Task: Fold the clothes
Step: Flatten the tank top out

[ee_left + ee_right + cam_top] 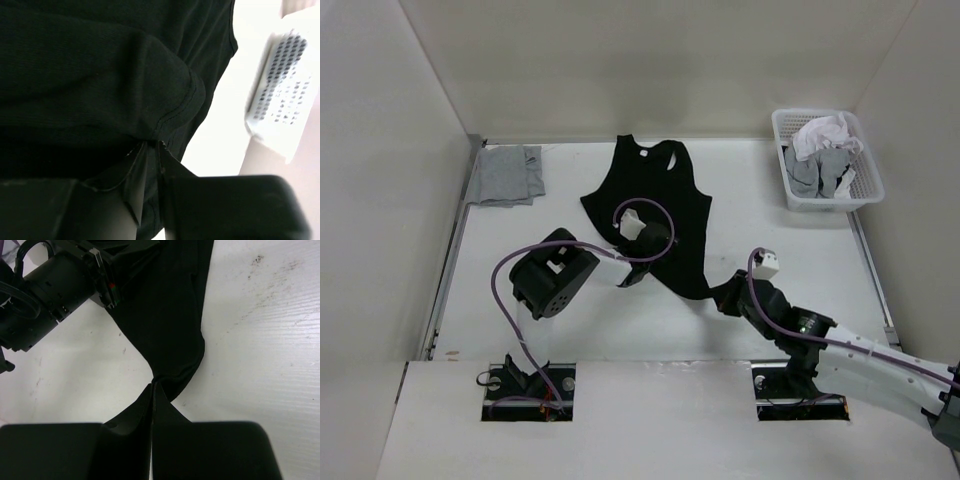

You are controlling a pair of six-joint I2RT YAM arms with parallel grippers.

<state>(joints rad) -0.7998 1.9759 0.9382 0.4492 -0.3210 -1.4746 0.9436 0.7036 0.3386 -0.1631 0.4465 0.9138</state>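
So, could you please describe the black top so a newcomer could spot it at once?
Start at the white table, between the grey cloth in its far left corner and the white basket at far right. The tank top lies in the middle, straps toward the back wall. It is the only black garment; the rest are grey or white.

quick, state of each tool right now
left tool: closed on the black tank top
right tool: closed on its lower corner
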